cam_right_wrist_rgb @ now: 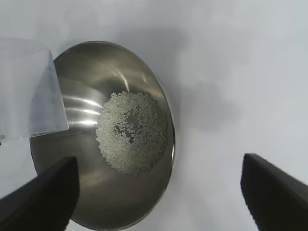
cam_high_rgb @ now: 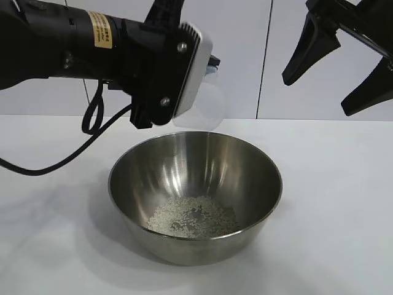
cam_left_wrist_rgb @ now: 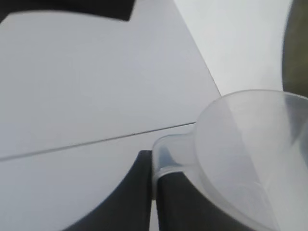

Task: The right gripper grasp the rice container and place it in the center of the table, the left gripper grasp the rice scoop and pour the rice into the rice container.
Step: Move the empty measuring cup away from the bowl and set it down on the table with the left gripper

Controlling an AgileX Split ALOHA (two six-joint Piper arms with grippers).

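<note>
Left gripper (cam_high_rgb: 206,74) is mostly hidden in the ext. view behind its own black body w/ white plate; fingertips can't be seen there, but the left wrist view shows both fingers (cam_left_wrist_rgb: 175,202) pinched tight on the handle of the rice scoop (cam_left_wrist_rgb: 250,154). Scoop (cam_high_rgb: 199,104) is clear plastic, hard to make out against the wall, held above the far rim of the rice container (cam_high_rgb: 195,195); looks empty, though its inside isn't fully readable. In the right wrist view the scoop (cam_right_wrist_rgb: 31,89) is cut off at the frame edge and overlaps the bowl's rim. Right gripper (cam_high_rgb: 344,61) hangs up high at the far right, partly out of frame, fingers spread wide, nothing between them, well apart from the bowl. Table (cam_high_rgb: 344,215) has bare white surface all round the bowl; a black cable (cam_high_rgb: 73,153) droops from the left arm toward the tabletop, left of the bowl. Bowl sits upright near mid-table, rice (cam_high_rgb: 192,216) in a thin flat patch at its bottom, w/ a sparser spot in the middle (cam_right_wrist_rgb: 132,132).
</note>
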